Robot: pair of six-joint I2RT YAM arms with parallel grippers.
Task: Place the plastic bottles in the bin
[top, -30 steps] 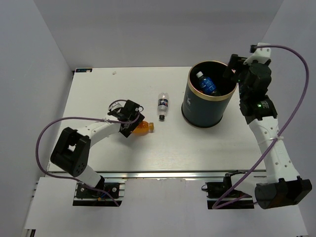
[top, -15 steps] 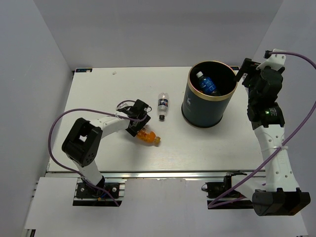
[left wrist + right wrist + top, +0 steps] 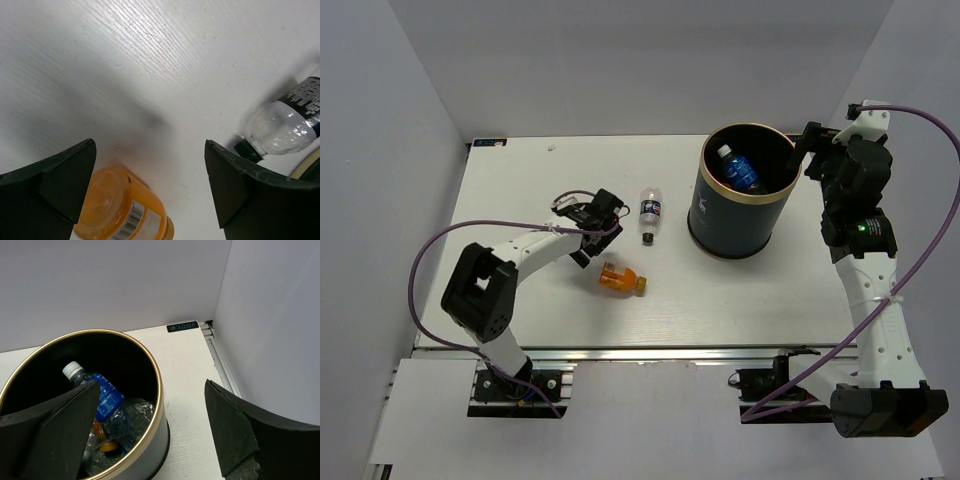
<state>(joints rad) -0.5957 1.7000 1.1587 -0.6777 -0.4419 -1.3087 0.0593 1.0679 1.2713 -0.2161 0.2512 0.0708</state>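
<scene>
The left gripper hangs low over the table with its fingers spread wide and nothing between them. The orange bottle lies on its side just beside the left finger, and the dark-label bottle lies near the right finger with its black cap towards the camera. Both are apart from the fingers and well apart from the bin.

The right gripper is also wide and empty, held above the bin's right rim. Inside lies a blue-label bottle, and a 2nd clear bottle seems to lie beneath it, though the dark interior makes that hard to confirm.

That leaves 2 bottles to move. Both look light and thin-walled, so a hard squeeze would probably dent them, and their smooth round bodies will likely roll or squirt out if nudged from 1 side only. The orange bottle is stubby: I would take it across the middle of its body, fingers square to its long axis (not on the cap or shoulder, where it tapers). The dark-label bottle is best taken at its labelled waist.
</scene>
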